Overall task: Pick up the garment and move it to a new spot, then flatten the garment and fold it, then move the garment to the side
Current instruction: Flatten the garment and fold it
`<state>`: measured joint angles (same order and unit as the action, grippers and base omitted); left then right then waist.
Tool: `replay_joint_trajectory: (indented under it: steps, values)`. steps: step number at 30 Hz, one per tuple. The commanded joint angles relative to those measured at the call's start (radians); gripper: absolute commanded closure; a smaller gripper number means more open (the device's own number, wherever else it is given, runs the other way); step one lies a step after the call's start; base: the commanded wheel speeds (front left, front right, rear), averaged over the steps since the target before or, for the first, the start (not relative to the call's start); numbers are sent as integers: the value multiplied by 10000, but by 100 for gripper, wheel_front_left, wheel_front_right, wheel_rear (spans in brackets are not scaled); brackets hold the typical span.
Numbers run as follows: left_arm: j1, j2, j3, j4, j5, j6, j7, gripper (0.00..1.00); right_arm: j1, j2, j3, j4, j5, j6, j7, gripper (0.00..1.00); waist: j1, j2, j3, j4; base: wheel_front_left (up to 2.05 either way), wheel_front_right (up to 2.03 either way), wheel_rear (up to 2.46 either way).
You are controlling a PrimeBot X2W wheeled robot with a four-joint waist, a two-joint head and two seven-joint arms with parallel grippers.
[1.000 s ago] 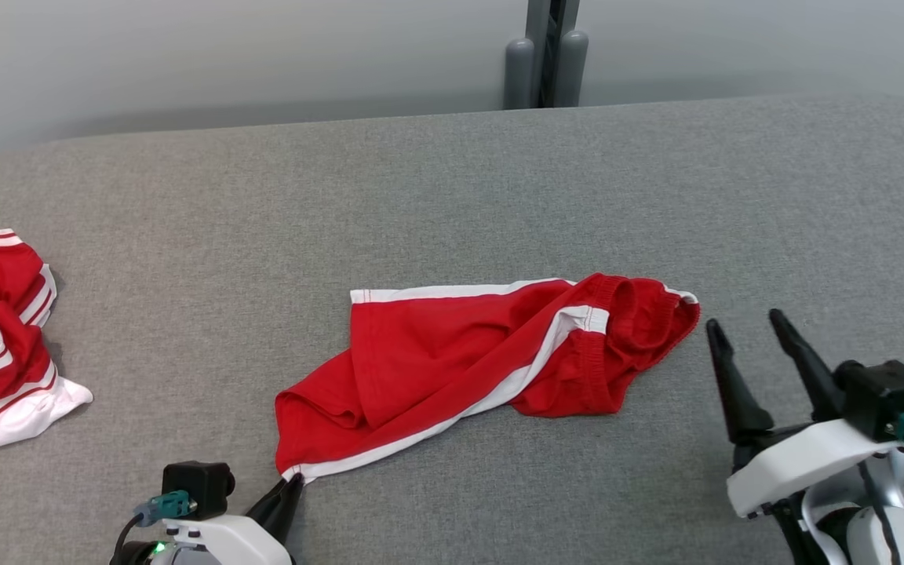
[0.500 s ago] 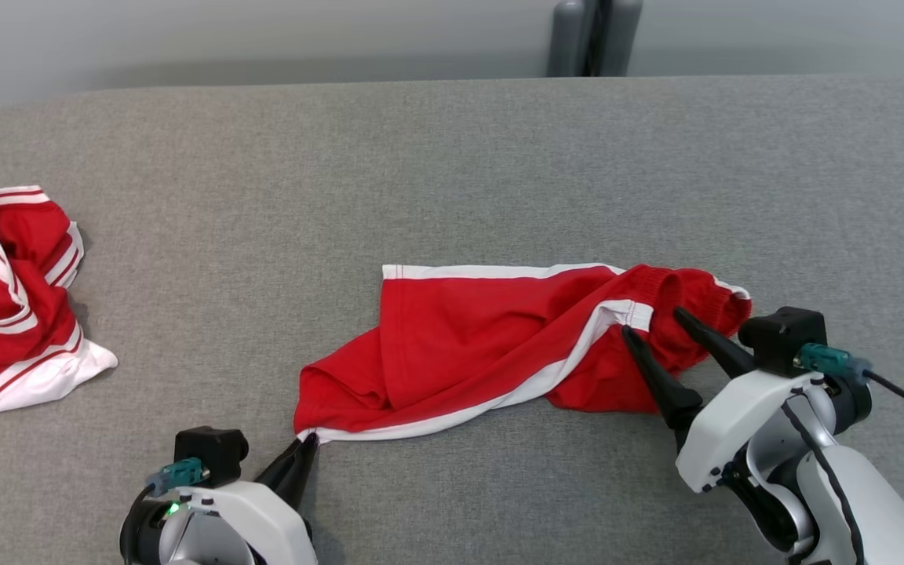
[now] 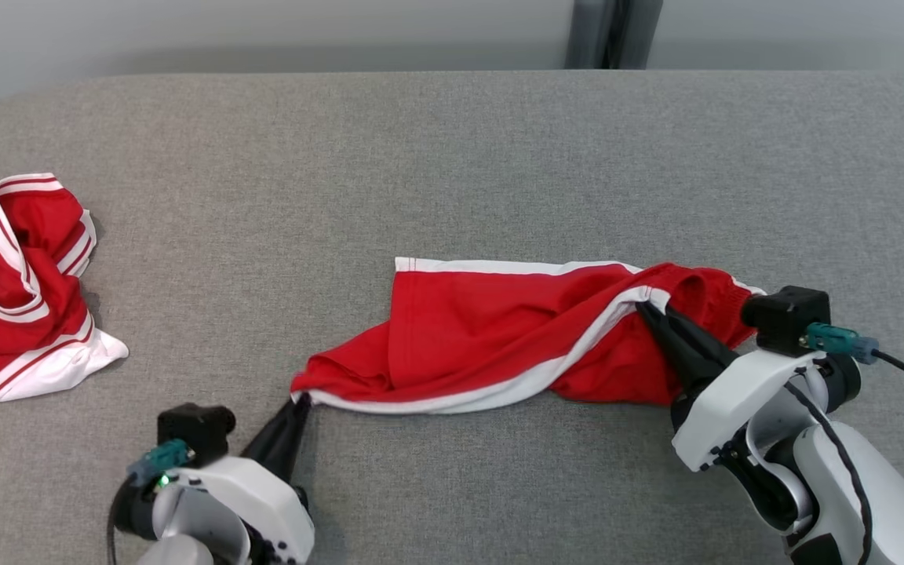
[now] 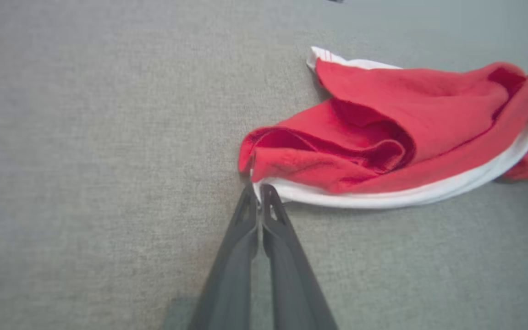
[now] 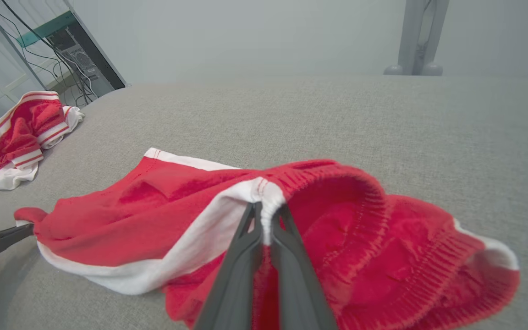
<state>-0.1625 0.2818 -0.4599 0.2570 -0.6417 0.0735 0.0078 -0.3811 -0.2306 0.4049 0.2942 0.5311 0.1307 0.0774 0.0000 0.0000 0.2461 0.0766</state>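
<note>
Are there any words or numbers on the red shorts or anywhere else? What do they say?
None to read.
The red shorts show only red cloth with white stripes.
The other red garment has stripes too, no writing.
The computer case far behind is too blurred to tell.

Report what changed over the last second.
The right gripper came in open from the right and closed on the waistband of the red shorts, at the white stripe. The left gripper stayed shut on their opposite corner. The second red garment lies as before; the camera itself shifted.
</note>
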Motion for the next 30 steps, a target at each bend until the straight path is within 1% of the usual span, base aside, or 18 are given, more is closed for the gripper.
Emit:
replay_joint_trajectory:
  steps: [1,5,9,13,14,19,23,26,30]
  values:
    - [-262,138,156,-142,98,98,-136,100,-63,-128,-62,-156,65,1,-235,100,0,0,-56,-30,0,0,0]
    - [-542,342,521,-759,180,315,-506,100,-19,-233,-351,-694,396,1,-647,100,0,0,-215,-93,0,0,0]
    - [-858,679,914,-1664,317,545,-666,100,-21,-374,-605,-1571,867,1,-824,100,0,0,-391,-219,0,0,0]
    - [-1267,960,1306,-2979,505,810,-772,100,-106,-599,-886,-2725,1433,1,-975,100,0,0,-557,-342,0,0,0]
    - [-1267,960,1306,-2979,505,810,-772,100,-106,-599,-886,-2725,1433,1,-975,100,0,0,-557,-342,0,0,0]
    - [-1828,1226,1766,-4682,889,1319,-821,100,-208,-916,-1343,-4159,1940,1,-1019,100,0,0,-751,-484,0,0,0]
    - [-2292,1484,2047,-5950,1316,1688,-676,100,-150,-992,-1758,-5133,2207,1,-1197,100,0,0,-859,-565,0,0,0]
    - [-2624,1641,2107,-6580,1509,1801,-512,100,-20,-943,-2025,-5533,2316,1,-1109,100,0,0,-903,-620,0,0,0]
    - [-2979,1706,1994,-6943,1665,1822,-266,100,40,-788,-2302,-5658,2354,1,-984,100,0,0,-905,-691,0,0,0]
